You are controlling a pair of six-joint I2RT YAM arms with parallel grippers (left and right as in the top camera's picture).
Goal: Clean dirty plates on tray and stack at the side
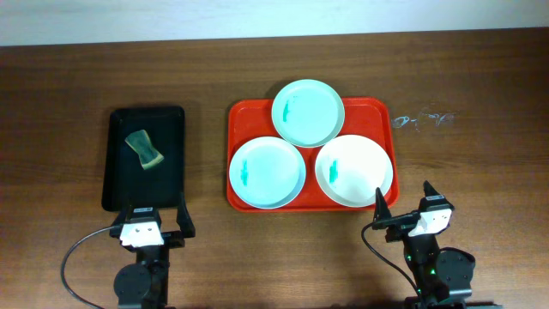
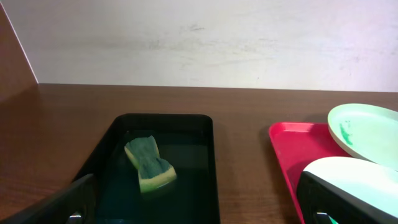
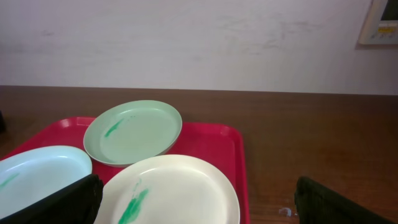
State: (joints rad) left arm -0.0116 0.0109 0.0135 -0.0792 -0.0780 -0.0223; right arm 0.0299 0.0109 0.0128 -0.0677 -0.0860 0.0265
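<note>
The red tray [image 1: 369, 105] sits mid-table and holds three plates. The mint green plate [image 1: 309, 112] is at the back, the light blue plate [image 1: 268, 172] front left, the white plate [image 1: 353, 170] front right; each has a teal smear. They also show in the right wrist view: mint [image 3: 132, 132], white [image 3: 174, 190], blue [image 3: 37, 174]. My left gripper [image 1: 142, 225] is open and empty at the near edge, below the black tray. My right gripper [image 1: 412, 215] is open and empty, just in front of the red tray's right corner.
A black tray [image 1: 116, 163] at the left holds a green and yellow sponge [image 1: 145, 148], also in the left wrist view [image 2: 149, 164]. A small wet smear [image 1: 422, 118] lies on the wood right of the red tray. A wall stands behind the table.
</note>
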